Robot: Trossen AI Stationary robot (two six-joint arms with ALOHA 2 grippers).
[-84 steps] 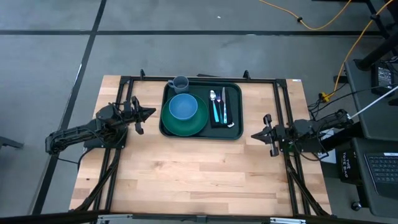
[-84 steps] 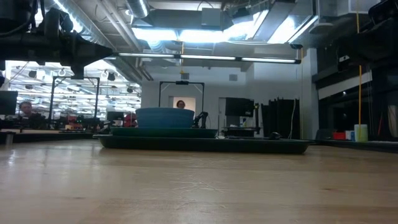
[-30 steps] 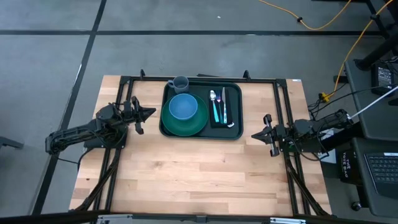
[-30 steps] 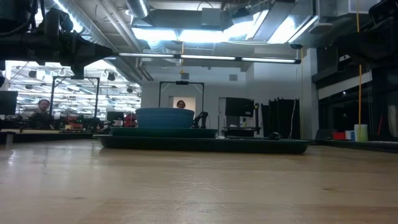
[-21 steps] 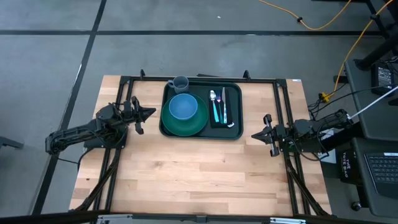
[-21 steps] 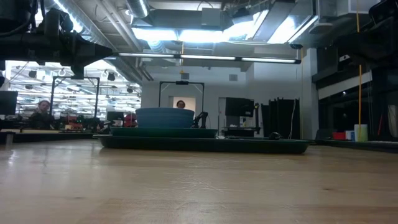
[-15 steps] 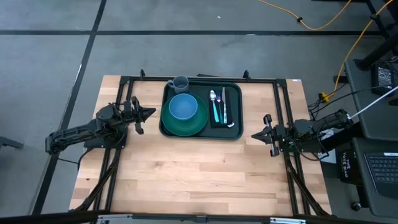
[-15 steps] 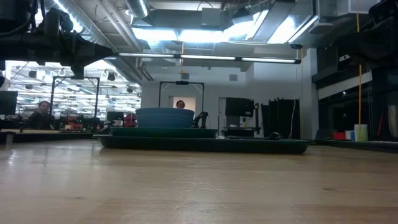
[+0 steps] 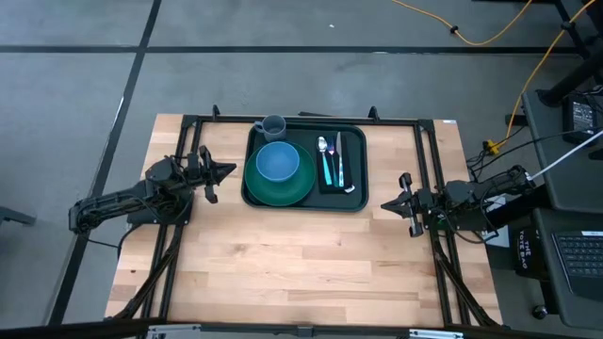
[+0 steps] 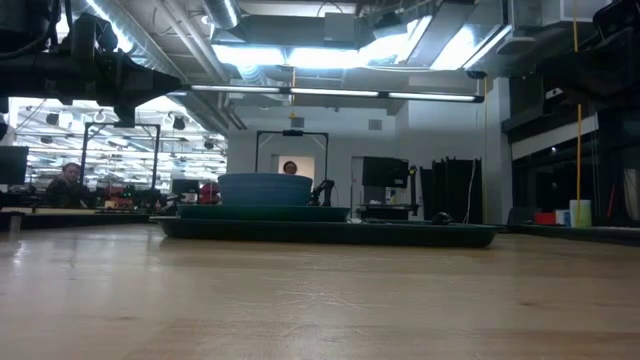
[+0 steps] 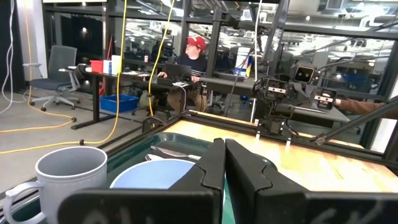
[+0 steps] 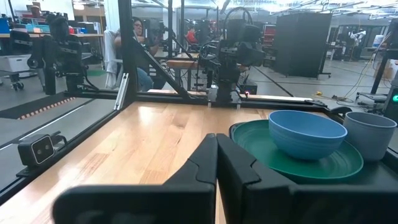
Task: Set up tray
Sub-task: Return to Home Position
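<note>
Sitting at the table's far middle: tray (image 9: 325,201), holding green plate (image 9: 283,188), blue bowl (image 9: 277,162), grey mug (image 9: 273,126) and cutlery on a black napkin (image 9: 350,160). Left gripper (image 9: 226,170) and right gripper (image 9: 386,204) flank it, fingers pressed together, empty. Risk slight: a stray arm swing could clip the corner mug.

Seen low, the tray (image 10: 330,233) rim hides napkin (image 9: 350,155) and cutlery (image 9: 330,162). The left claw (image 11: 224,144) covers part of the blue bowl (image 11: 152,175); a picture edge crops the grey mug (image 12: 372,134).
</note>
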